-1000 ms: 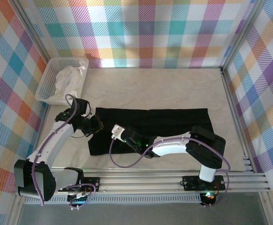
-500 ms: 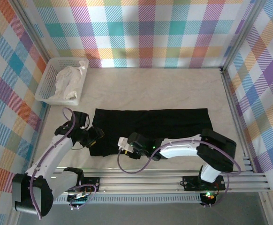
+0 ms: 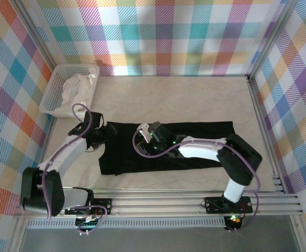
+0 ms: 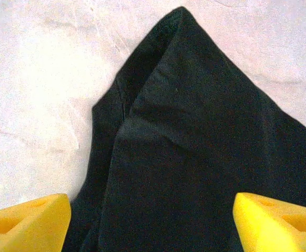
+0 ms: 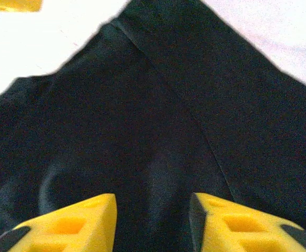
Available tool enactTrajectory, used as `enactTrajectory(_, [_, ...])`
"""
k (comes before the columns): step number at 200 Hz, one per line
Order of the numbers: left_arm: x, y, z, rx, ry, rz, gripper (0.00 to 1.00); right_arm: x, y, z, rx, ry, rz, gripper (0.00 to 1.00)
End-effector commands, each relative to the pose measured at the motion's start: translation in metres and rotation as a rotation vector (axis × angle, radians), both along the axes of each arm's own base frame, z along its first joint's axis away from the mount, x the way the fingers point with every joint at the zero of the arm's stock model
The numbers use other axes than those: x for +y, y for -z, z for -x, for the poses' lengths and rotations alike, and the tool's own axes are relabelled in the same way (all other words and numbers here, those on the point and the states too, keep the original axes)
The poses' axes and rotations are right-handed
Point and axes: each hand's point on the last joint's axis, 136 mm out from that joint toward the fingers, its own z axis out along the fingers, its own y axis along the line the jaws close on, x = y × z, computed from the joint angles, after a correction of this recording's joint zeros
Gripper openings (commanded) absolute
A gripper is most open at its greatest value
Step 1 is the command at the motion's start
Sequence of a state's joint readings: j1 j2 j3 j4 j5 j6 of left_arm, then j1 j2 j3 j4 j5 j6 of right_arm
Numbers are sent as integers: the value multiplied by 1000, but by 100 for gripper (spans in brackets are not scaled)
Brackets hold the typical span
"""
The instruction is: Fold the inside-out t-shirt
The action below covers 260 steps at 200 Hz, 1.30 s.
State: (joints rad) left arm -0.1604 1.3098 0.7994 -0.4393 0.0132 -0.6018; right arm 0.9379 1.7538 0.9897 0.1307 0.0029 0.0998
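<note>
The inside-out t-shirt (image 3: 195, 142) lies flat on the table as a long black band, with plain black cloth facing up. My left gripper (image 3: 104, 134) hovers over its left end, jaws wide open. In the left wrist view a layered corner of the t-shirt (image 4: 184, 105) lies below my gripper (image 4: 153, 223), and nothing is between the yellow fingers (image 4: 27, 220). My right gripper (image 3: 143, 137) hangs over the left-middle of the shirt. Its jaws stand apart over a faint ridge in the t-shirt (image 5: 158, 131) without clamping it (image 5: 153, 220).
A white basket (image 3: 52, 92) holding a white cloth (image 3: 78, 86) stands at the far left corner. Bare pale table (image 3: 195, 100) stretches behind the shirt. A metal rail (image 3: 195, 198) runs along the near edge, and checked walls close in the sides.
Both grippers went from shut to open, letting go of the shirt. They first dipped toward the near edge, then drew back toward the far side. The shirt lies still.
</note>
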Motion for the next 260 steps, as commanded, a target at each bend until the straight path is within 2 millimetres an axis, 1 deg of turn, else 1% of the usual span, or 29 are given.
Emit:
enactTrajectory(1, [2, -2, -31, -42, 41, -44, 85, 4, 28, -2, 149, 76, 1, 38])
enactTrajectory(10, [1, 4, -35, -21, 56, -54, 86, 2, 39, -1, 173, 87, 21, 36])
enactTrajectory(21, [0, 11, -39, -2, 73, -66, 89, 1, 52, 3, 209, 90, 40, 35])
enactTrajectory(29, [-1, 18, -39, 18, 87, -67, 90, 0, 57, 6, 228, 85, 44, 36])
enactTrajectory(35, [-3, 21, -39, 28, 101, -66, 91, 1, 56, 8, 236, 78, 40, 37])
enactTrajectory(49, [-3, 29, -36, 59, 124, -80, 93, 2, 45, 9, 226, 62, 20, 41])
enactTrajectory(57, [0, 34, -34, 76, 126, -98, 97, 3, 36, 9, 208, 53, 10, 43])
enactTrajectory(70, [3, 41, -30, 101, 133, -120, 99, 4, 23, 8, 185, 43, -3, 47])
enactTrajectory(89, [-5, 51, -24, 134, 172, -111, 100, 6, 12, 7, 176, 37, -21, 51])
enactTrajectory(120, [-26, 61, -16, 160, 256, -97, 100, 8, 11, 8, 193, 41, -37, 54])
enactTrajectory(147, [-35, 73, -9, 188, 287, -79, 100, 6, 13, 10, 204, 50, -37, 55])
enactTrajectory(176, [-56, 67, 1, 150, 350, -31, 99, -1, 11, 9, 188, 64, -29, 56])
enactTrajectory(197, [-68, 64, 10, 127, 388, -5, 96, -2, 8, 9, 179, 70, -29, 56])
enactTrajectory(226, [-78, 62, 17, 103, 421, 21, 85, -3, 4, 8, 168, 72, -31, 57])
enactTrajectory(245, [-77, 66, 21, 110, 415, 15, 72, -4, 2, 7, 163, 73, -31, 57])
enactTrajectory(248, [-79, 64, 15, 81, 416, 16, 70, -4, 2, 8, 163, 74, -30, 57])
enactTrajectory(260, [-79, 66, 13, 73, 415, 14, 60, -5, 1, 7, 161, 75, -29, 57])
